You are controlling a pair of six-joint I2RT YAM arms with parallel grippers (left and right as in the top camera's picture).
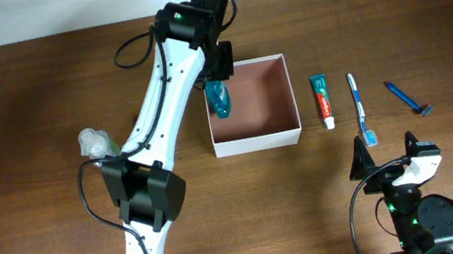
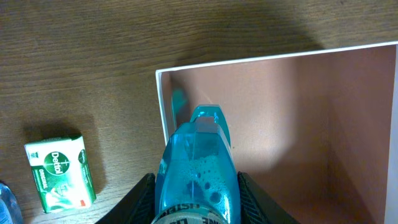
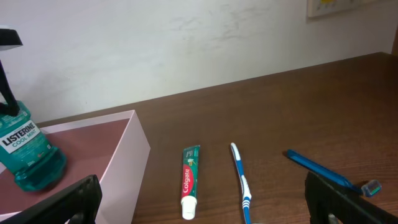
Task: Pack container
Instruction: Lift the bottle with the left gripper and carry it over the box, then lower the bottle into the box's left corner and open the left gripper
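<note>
Listerine mouthwash bottle (image 2: pixel 198 174) is clamped upright in the left gripper (image 1: pixel 217 77), just inside the container's (image 1: pixel 258 141) left wall (floor contact cannot be told). Right gripper (image 1: pixel 388 158) is seen wide open, empty, well apart from the container, near the toothbrush (image 1: pixel 359 107).

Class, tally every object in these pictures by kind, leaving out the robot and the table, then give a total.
container: 1
mouthwash bottle: 1
toothpaste tube: 1
toothbrush: 1
razor: 1
soap bar: 1
clear plastic item, kind unclear: 1
Total: 7
</note>
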